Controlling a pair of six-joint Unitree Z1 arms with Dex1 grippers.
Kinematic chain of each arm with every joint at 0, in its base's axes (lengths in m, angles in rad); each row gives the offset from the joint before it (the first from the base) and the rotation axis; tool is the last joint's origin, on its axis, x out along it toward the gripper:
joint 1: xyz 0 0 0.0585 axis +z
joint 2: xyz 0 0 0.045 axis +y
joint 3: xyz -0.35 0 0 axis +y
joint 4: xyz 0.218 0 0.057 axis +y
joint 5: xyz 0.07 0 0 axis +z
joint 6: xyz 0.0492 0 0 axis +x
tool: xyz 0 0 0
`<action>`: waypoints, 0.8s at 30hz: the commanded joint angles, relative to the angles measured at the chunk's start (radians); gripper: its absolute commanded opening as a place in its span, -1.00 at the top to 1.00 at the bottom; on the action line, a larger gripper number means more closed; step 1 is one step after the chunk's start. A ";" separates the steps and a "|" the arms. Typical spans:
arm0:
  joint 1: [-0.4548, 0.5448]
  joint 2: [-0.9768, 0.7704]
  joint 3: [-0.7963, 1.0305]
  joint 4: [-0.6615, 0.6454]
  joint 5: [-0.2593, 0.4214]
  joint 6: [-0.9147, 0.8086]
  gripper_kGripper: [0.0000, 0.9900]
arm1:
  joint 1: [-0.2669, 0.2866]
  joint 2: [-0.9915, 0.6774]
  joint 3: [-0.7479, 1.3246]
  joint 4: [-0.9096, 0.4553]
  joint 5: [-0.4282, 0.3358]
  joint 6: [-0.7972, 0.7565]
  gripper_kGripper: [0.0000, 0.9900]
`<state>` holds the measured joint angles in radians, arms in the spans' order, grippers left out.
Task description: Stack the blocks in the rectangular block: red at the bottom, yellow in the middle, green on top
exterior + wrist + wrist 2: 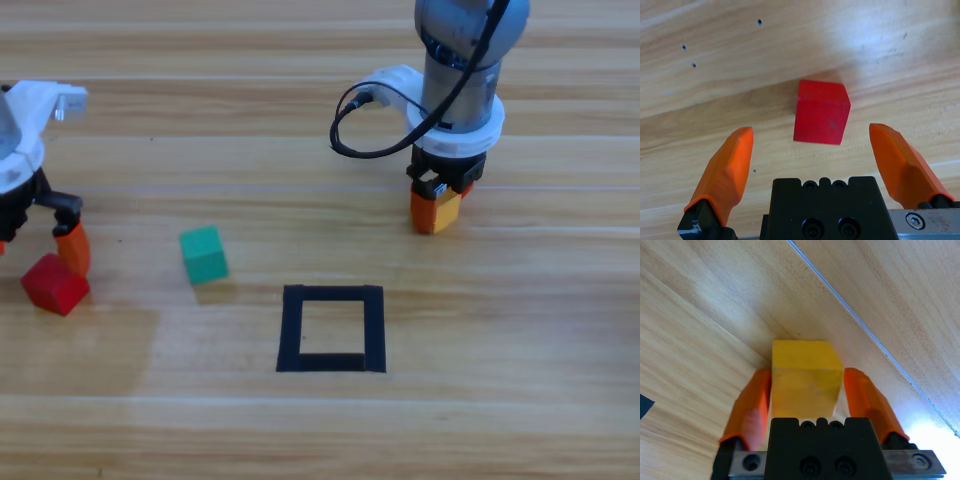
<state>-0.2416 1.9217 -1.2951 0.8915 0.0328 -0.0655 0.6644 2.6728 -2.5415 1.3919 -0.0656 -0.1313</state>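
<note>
The right gripper (437,212) stands upright over the table to the right of centre, on the far side of the black tape square (331,329), and its two orange jaws are closed against opposite faces of the yellow cube (446,210). In the right wrist view the yellow cube (805,382) fills the gap between the jaws, one jaw pressed to each side, with bare wooden table (700,340) beyond it. The left gripper (45,255) sits at the left edge of the table, its jaws spread wide and holding nothing. One orange jaw shows just beside the red cube (55,284), which rests on the wood near the left edge, slightly turned. In the left wrist view the red cube (821,111) lies on the table ahead of the open jaws and between their lines, apart from both tips. The teal-green cube (204,254) rests alone on the table between the red cube and the tape square, a little to the far left of the square and well apart from both grippers. The tape square lies near the middle of the table, nearer than the cubes, with only wood inside its outline.
</note>
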 commanded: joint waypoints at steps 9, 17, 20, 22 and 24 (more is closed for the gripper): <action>-0.031 0.080 0.063 -0.068 -0.010 -0.040 -1.00 | -0.023 0.042 0.001 0.105 0.104 -0.013 1.00; -0.030 0.092 0.060 -0.068 -0.011 -0.056 -0.99 | -0.028 -0.234 0.230 0.099 0.194 0.027 1.00; -0.030 0.096 0.062 -0.068 -0.010 -0.086 -0.96 | -0.028 -0.352 0.333 0.070 0.198 0.050 1.00; -0.030 0.099 0.060 -0.068 -0.011 -0.099 -0.93 | -0.028 -0.464 0.452 0.013 0.202 0.065 1.00; -0.030 0.099 0.060 -0.068 -0.016 -0.100 -0.91 | -0.026 -0.564 0.573 -0.057 0.208 0.078 1.00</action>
<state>-0.2552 1.9794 -1.2492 0.8337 0.0327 -0.1513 0.6575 2.3642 -2.1646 1.4481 0.1247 -0.0799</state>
